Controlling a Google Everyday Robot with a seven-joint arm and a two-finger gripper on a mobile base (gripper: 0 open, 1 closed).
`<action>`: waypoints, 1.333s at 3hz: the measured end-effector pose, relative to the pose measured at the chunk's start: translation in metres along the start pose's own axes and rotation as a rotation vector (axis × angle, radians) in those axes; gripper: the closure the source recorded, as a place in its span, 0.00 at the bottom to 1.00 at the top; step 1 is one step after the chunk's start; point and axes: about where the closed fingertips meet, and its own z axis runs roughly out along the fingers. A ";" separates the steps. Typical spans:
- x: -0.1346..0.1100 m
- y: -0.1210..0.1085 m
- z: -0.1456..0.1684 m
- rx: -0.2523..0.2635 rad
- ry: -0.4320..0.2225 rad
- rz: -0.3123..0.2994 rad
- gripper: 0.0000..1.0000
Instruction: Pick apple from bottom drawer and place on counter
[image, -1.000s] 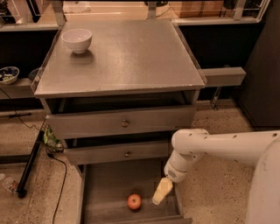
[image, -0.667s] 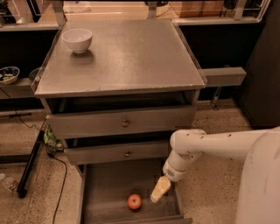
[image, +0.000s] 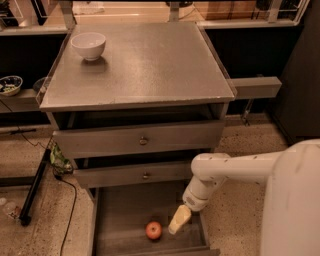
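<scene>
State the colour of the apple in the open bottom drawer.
Red-orange apple, seen in the camera view; end effector hangs beside it.

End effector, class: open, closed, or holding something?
End effector: cannot be told; it hangs over the wide grey metal drawer, beside the small red-orange apple.

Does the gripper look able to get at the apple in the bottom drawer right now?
Probably yes. The bottom drawer stands open, the gripper hangs inside it just beside the apple, and nothing lies between them.
</scene>
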 end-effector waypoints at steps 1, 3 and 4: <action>-0.010 0.001 0.028 -0.032 0.005 0.022 0.00; -0.025 0.004 0.072 -0.069 0.032 0.019 0.00; -0.026 0.004 0.085 -0.074 0.033 0.050 0.00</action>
